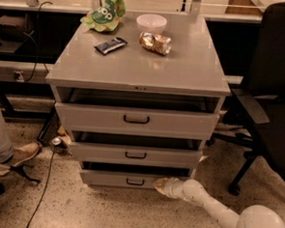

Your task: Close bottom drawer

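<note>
Speckled stone floor [78, 209], dim workroom. White arm [209, 204] reaches in low from the near right corner. The hand [160, 185] sits just above the floor, its tip against the right end of the bottom drawer [104, 178]. Clenched or released: clenched.

Bottom drawer is partly out, with a dark gap over its front; its small black loop handle [135, 182] is just beside the hand, toward the drawer's middle. Directly above the hand, the middle drawer [101, 152] is also partly out, and the taller top drawer [94, 117] above that.

Well above and beyond the hand, the grey desk [184, 70] carries a dark bar wrapper [110, 45], a crumpled gold packet [155, 42], a white bowl [151, 22] and a green bag [104, 14]. A black office chair [274, 95] stands off to the hand's far side, and a shoe [21, 154] rests on the floor on the opposite side.
</note>
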Controlling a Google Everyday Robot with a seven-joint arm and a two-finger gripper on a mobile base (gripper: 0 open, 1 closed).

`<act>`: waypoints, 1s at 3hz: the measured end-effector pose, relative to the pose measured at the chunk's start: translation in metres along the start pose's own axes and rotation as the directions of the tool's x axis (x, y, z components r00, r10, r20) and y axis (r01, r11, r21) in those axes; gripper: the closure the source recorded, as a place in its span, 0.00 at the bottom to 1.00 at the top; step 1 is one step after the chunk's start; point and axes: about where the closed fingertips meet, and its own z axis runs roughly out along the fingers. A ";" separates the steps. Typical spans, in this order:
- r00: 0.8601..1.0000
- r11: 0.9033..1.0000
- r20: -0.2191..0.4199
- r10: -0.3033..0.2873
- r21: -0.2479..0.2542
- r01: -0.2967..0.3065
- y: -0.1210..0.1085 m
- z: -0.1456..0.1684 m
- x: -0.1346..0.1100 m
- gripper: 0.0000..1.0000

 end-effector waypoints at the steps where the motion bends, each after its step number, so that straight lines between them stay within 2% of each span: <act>1: 1.000 0.996 -0.024 -0.014 0.091 0.017 -0.037 -0.033 0.010 1.00; 2: 0.991 0.986 -0.091 0.096 0.145 -0.082 -0.022 -0.095 0.046 1.00; 3: 0.976 0.978 -0.136 0.171 0.146 -0.152 0.007 -0.131 0.068 1.00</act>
